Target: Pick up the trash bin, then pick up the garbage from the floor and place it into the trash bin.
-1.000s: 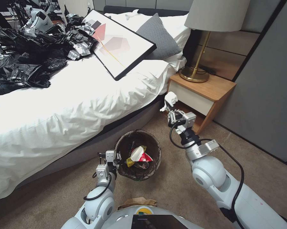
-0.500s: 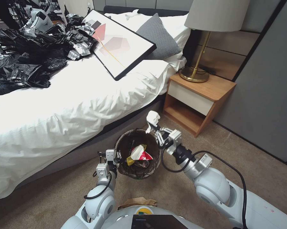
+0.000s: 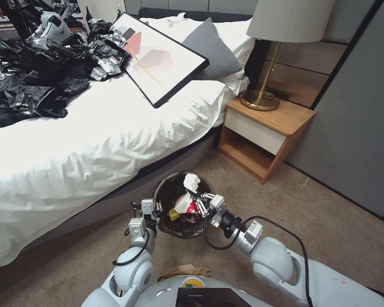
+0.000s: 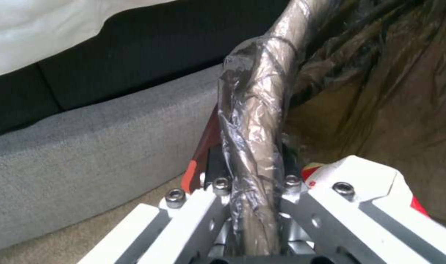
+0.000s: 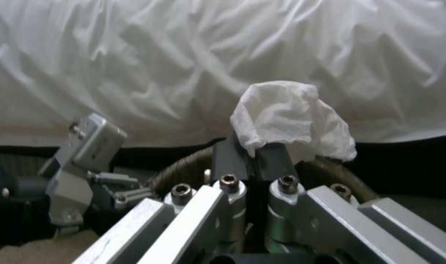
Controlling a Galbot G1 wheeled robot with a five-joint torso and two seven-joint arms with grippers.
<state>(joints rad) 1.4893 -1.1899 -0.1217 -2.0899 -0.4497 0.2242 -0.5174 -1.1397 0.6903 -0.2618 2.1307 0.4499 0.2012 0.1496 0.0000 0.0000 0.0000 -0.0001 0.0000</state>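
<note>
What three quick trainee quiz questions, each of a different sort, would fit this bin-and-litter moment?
1. True or false: the right claw holds a crumpled white paper scrap over the trash bin.
2. The left claw is shut on which part of the bin? A) the lined rim B) the base C) a side handle
3. Fill in: the lamp stands on the ____.

Key:
1. True
2. A
3. Nightstand

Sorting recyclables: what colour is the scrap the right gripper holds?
White, a crumpled paper scrap; clearest in the right wrist view.
</note>
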